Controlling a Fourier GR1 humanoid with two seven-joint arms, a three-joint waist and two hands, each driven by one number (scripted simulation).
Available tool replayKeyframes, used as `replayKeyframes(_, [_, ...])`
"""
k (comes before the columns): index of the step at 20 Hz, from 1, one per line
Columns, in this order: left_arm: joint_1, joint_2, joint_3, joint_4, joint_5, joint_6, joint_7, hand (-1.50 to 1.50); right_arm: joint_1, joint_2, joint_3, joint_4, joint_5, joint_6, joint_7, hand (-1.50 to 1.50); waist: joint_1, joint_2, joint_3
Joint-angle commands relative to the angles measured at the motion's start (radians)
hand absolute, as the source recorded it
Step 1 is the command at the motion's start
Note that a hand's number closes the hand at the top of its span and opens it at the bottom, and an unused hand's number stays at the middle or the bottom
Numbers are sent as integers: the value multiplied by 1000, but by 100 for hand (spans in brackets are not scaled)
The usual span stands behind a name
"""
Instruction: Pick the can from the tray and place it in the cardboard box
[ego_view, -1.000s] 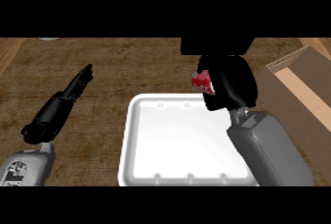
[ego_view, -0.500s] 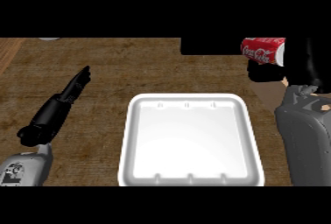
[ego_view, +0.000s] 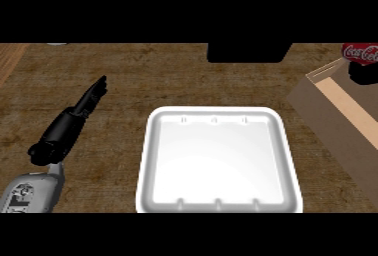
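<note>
- Head view, looking steeply down on a brown wood-grain counter (ego_view: 184, 80).
- White tray (ego_view: 218, 160) sits centre-low in my view; I see nothing lying in it. Small notches along its far and near inner rims.
- Can (ego_view: 360, 52), red w/ white script, is at the far right edge, upper corner of view, partly cut off by the frame. It's well apart from the tray and sits above the cardboard box (ego_view: 343, 115).
- Box runs along the right side, tan, open top, lighter inner wall showing; part of it is out of frame.
- Right hand (ego_view: 365, 75): only a black patch shows right under the can, touching it. Can't tell how the fingers lie or whether they wrap the can; too little in frame.
- Left hand (ego_view: 90, 97): on the left side over the counter, fingers straight and together, pointing up-right toward the far edge, holding nothing. Grey forearm (ego_view: 29, 192) comes in from the lower left corner. Hand is near the tray's left rim but not touching it.
- Dark block (ego_view: 247, 52) at top centre, far edge of counter; can't tell what it is.
</note>
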Motion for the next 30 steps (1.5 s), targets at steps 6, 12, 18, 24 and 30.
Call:
replayKeyframes(6, [-8,2,12,-27,3,-4,23,0,61,-180,-135,264,-161,256,-150,150,3,-1,1])
replayKeyframes(12, [-1,-7,7,-38,0,-13,41,0,121,-263,-113,404,-154,328,-260,150,4,0,0])
replayKeyframes(18, [-21,-3,18,-4,-12,-21,18,0,99,-298,-113,538,-216,392,-421,-150,7,1,0])
replayKeyframes(24, [-13,-22,18,19,-23,4,-2,0,122,-217,-279,440,-392,258,-580,-150,-13,-4,2])
replayKeyframes(30, [26,-19,20,12,-7,-15,-9,0,-43,-133,-625,525,-700,175,-484,-150,-8,-8,3])
